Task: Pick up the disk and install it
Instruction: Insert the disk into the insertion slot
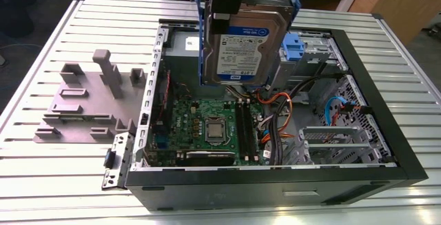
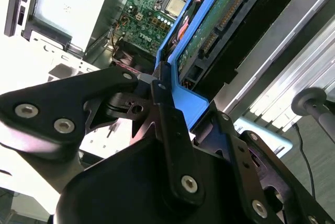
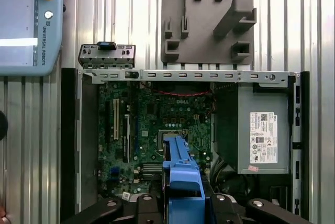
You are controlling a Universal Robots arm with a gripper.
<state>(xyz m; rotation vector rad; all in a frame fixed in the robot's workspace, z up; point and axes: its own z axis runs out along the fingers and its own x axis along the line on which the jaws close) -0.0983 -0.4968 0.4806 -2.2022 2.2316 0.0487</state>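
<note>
The ribbed table (image 1: 55, 173) is being washed out by overhead glare; the gripper (image 2: 157, 130) is perhaps being blurred.

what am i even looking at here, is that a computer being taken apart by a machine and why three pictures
It is a robot arm working on an open desktop computer case that lies on its side on a ribbed metal table.

The exterior view comes from a camera standing off the arm. The two wrist views come from cameras riding on the arm, so they look past its own black parts.

The arm's tool is clamped on the disk, a silver hard drive in a blue plastic frame, and holds it upright in the air above the case. In the second wrist view you see the disk's green underside.

Inside the case are the green motherboard and a grey power-supply box. Beside the case lies a grey moulded fixture with slots and posts. The first wrist view also shows a grey control tablet with a red button.
</note>
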